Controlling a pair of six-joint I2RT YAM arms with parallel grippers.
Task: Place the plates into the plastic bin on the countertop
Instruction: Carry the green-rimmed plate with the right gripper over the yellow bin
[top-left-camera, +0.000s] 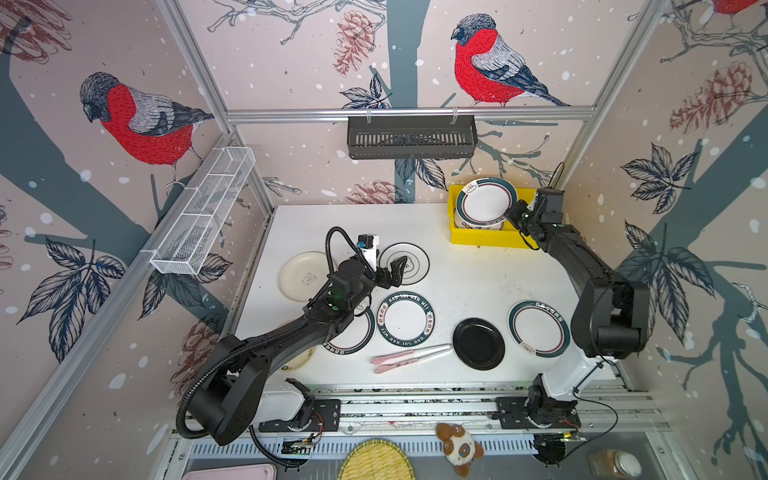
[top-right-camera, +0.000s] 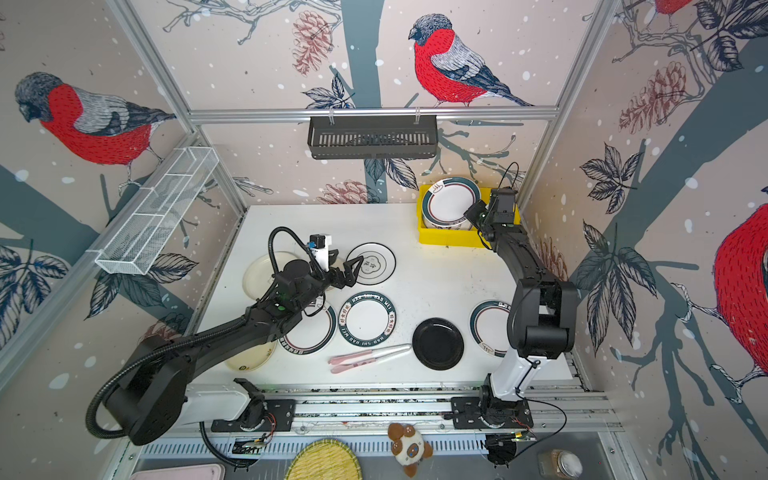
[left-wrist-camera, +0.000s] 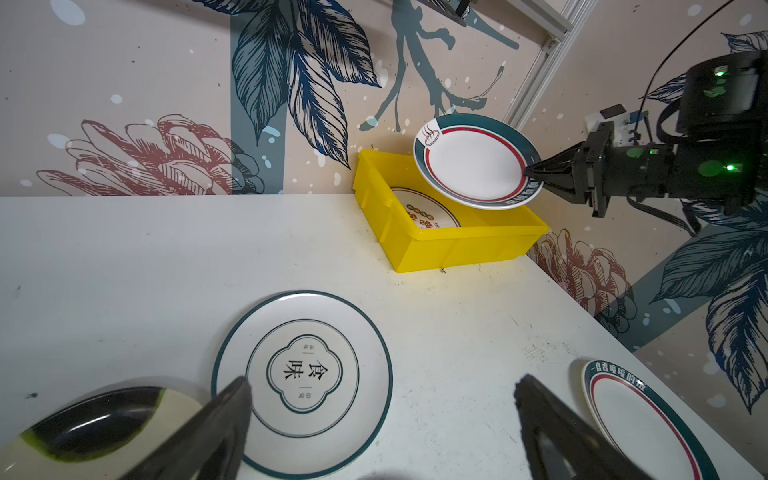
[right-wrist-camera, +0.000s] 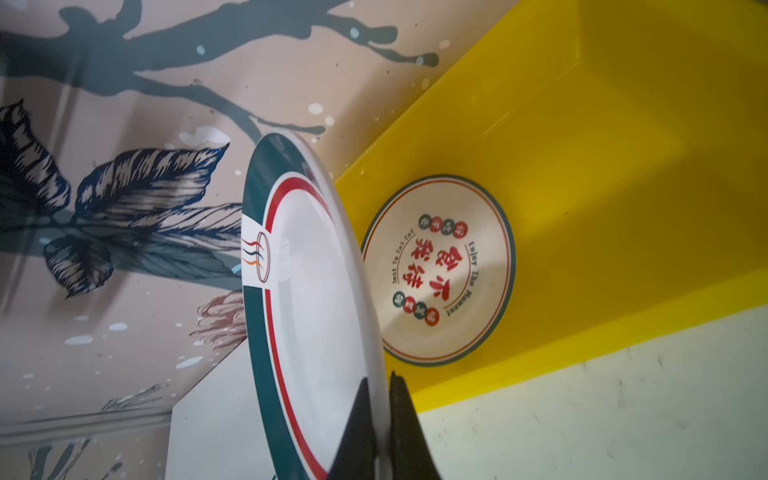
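Right gripper (right-wrist-camera: 379, 378), jaws clamped on the rim of a teal-and-red-banded plate (right-wrist-camera: 316, 291), holds it tilted above the yellow plastic bin (right-wrist-camera: 602, 124), where a lettered plate (right-wrist-camera: 440, 270) lies. Well away from the bin, the left gripper (left-wrist-camera: 384, 384) hangs wide open and empty over a teal-rimmed plate (left-wrist-camera: 302, 415) on the countertop (left-wrist-camera: 124, 270).

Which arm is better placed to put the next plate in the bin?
Right. The right gripper is shut on the rim of a teal-rimmed plate held above the yellow bin, so it likely needs only to lower and release. The left gripper hangs open over a thin-rimmed plate, holding nothing.
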